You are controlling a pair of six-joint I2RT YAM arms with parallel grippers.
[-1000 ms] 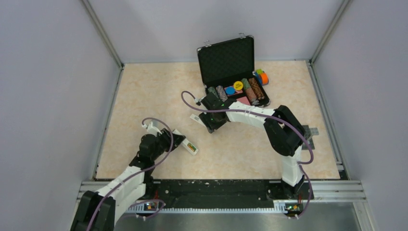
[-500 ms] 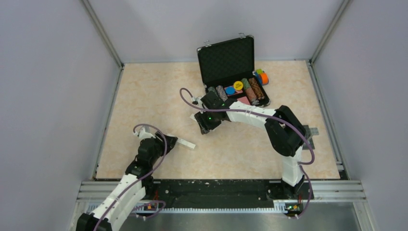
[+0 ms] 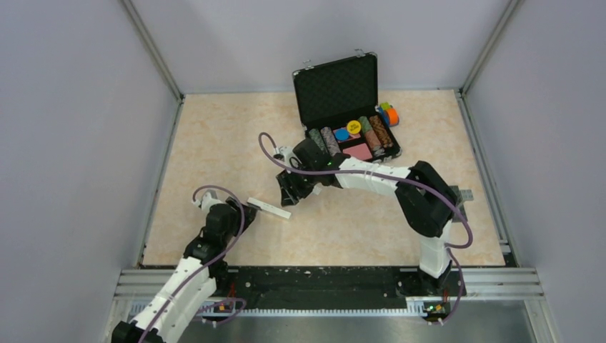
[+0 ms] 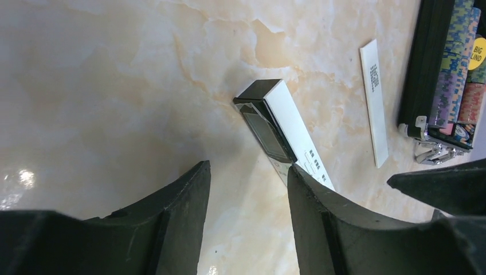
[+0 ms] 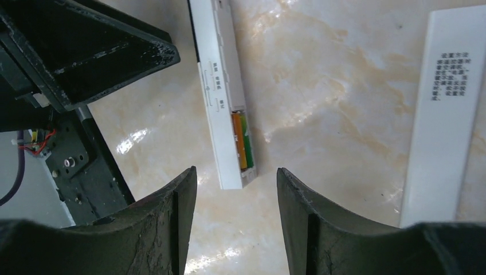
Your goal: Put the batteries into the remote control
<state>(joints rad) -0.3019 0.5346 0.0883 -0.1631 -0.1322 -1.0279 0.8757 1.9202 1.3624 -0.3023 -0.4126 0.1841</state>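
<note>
The white remote control (image 3: 269, 208) lies on the table between my two grippers. In the right wrist view the remote control (image 5: 219, 86) has its end compartment uncovered, and the batteries (image 5: 241, 141), one orange-brown and one green, sit side by side in it. My right gripper (image 5: 236, 175) hovers open just past that end, holding nothing. My left gripper (image 4: 249, 169) is open at the other end, by the remote control's (image 4: 286, 117) dark screen. Its right fingertip (image 4: 298, 177) overlaps the remote's edge, and nothing is between the jaws.
A flat white cover strip (image 5: 450, 114) with printed text lies loose beside the remote. An open black case (image 3: 336, 89) with poker chips stands at the back, with coloured blocks (image 3: 389, 114) to its right. A grey baseplate (image 3: 463, 196) lies to the right of the right arm.
My left gripper has opened, let go of the remote and drawn back toward its base. The remote now lies on the table. My right gripper has moved left and nearer, toward the remote.
</note>
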